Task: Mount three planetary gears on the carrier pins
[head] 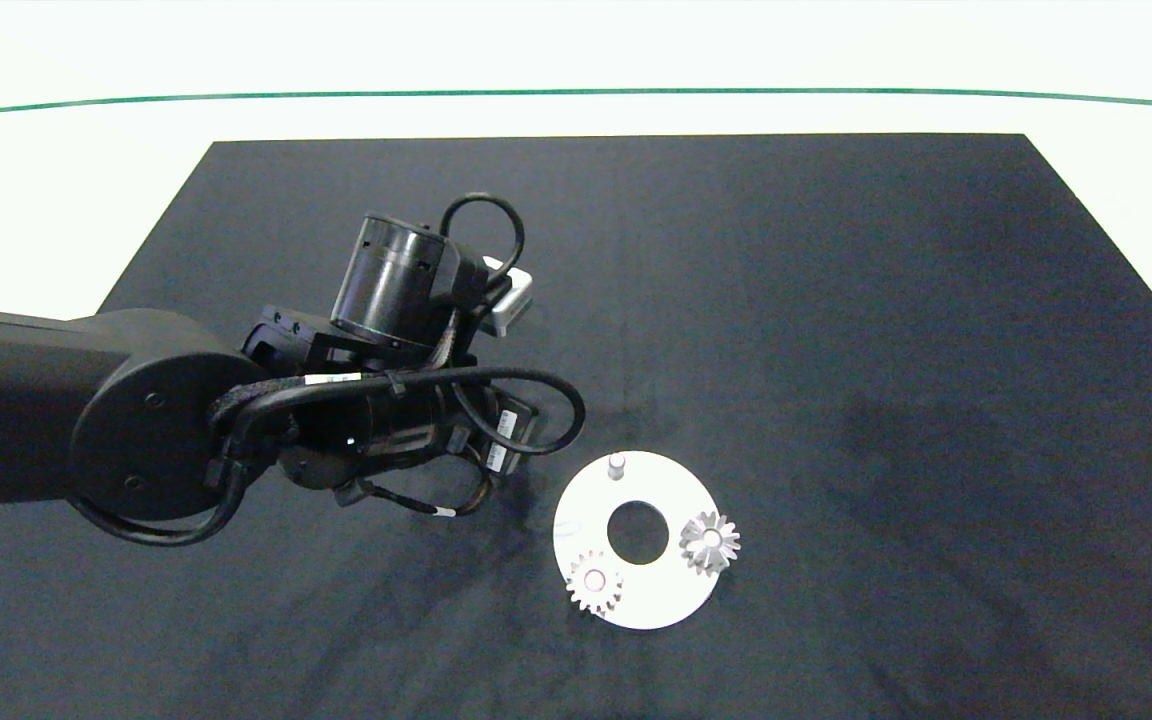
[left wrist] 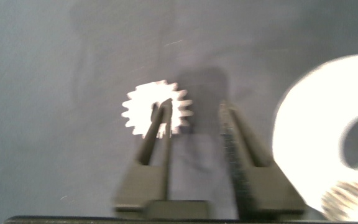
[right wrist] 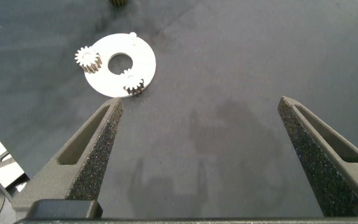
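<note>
The flat white disc point(head: 666, 480) lies on the black mat toward the near side. Two silver planetary gears point(head: 594, 582) point(head: 709, 542) sit on carrier pins on it, and the third pin point(head: 617, 465) stands bare at the disc's far side. In the left wrist view a third gear point(left wrist: 143, 106) lies flat on the mat beside the disc point(left wrist: 309, 137). My left gripper point(left wrist: 193, 109) hangs open just above it, one finger point(left wrist: 160, 124) crossing the gear's centre. My right gripper point(right wrist: 201, 106) is open and empty, well away from the disc point(right wrist: 143, 59).
The black mat point(head: 886, 350) covers most of a white table, with a green line point(head: 576, 93) along the far side. The left arm's wrist and cables point(head: 386, 400) hide the mat just left of the disc in the head view.
</note>
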Robot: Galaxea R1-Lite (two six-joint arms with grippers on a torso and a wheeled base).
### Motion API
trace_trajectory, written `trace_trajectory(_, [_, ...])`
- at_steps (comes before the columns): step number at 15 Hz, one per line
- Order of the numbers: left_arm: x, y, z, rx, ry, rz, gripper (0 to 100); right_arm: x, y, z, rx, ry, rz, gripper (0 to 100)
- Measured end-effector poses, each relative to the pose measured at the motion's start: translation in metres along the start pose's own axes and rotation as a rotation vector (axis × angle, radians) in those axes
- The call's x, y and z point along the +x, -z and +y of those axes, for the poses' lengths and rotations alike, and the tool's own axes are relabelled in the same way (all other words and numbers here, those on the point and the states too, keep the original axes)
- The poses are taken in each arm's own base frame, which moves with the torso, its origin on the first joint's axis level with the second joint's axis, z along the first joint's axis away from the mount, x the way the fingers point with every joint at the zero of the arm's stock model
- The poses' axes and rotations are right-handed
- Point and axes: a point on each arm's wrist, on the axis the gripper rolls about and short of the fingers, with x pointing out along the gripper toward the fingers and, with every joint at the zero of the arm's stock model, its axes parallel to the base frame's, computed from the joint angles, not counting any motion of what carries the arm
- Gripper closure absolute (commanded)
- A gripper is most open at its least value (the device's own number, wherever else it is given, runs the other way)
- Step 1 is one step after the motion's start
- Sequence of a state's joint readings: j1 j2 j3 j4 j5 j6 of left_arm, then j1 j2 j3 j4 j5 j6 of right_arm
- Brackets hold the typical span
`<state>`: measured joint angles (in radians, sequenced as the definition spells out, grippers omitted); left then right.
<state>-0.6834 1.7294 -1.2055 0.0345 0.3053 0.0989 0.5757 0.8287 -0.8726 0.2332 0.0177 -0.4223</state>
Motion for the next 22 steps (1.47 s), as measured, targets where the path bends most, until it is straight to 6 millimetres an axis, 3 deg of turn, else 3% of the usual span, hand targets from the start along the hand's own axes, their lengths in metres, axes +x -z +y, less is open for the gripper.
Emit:
trace_trajectory(3, [-0.012,-0.009,-0.019,0.114,0.054,-0.046,91,0.0,0.0,0.0,0.0,-0.001,-0.002,0])
trace_trajectory(6, [-0.01,-0.016,-0.03,0.132,0.078,-0.064,96,-0.001,0.0,0.0,0.0,0.002,-0.006,0])
trace_trajectory(13, [-0.002,-0.018,-0.056,0.222,0.136,-0.004,96,-0.003,-0.002,-0.001,0.001,0.006,-0.016,0])
trace_trajectory(17, [0.008,-0.019,-0.056,0.235,0.127,0.008,96,-0.004,-0.003,-0.001,0.002,0.009,-0.022,0])
trace_trajectory(20, [0.011,-0.02,-0.044,0.213,0.099,0.01,96,-0.004,-0.003,-0.001,0.003,0.009,-0.022,0])
trace_trajectory(21, [0.01,-0.021,-0.041,0.207,0.092,0.007,0,-0.005,-0.003,-0.001,0.002,0.009,-0.022,0])
trace_trajectory(22, [0.008,-0.022,-0.038,0.203,0.089,0.002,0,-0.005,-0.003,-0.001,0.002,0.009,-0.022,0])
